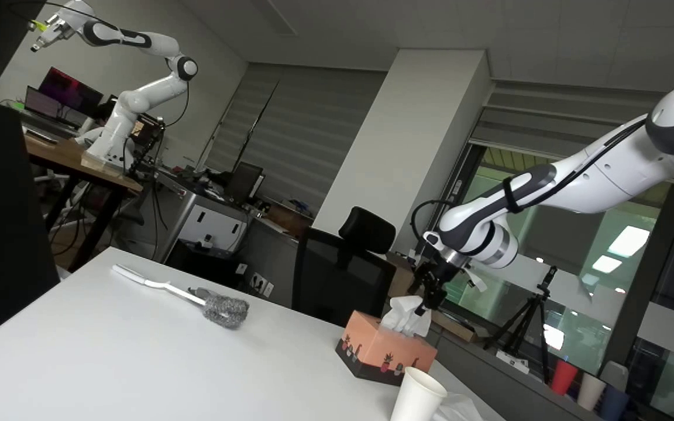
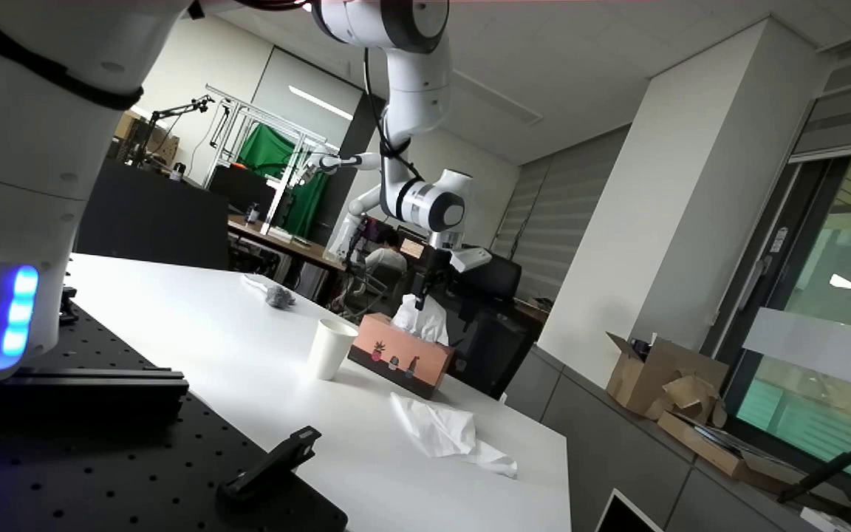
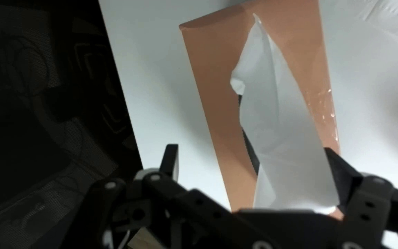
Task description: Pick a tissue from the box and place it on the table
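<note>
We find the hand (image 3: 250,155) spread wide above the orange tissue box (image 2: 398,346), its fingers (image 3: 168,160) well apart. In the wrist view the white tissue (image 3: 283,128) rising from the box shows between them, its edge meeting the outline of one; whether finger and tissue touch, we cannot tell. The box rests on the tabletop (image 1: 138,362) near a white paper cup (image 2: 331,351). In an exterior view a loose tissue (image 2: 444,432) lies there too, near the box.

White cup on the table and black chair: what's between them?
The tissue box stands between the white cup and black chair in both exterior views.
</note>
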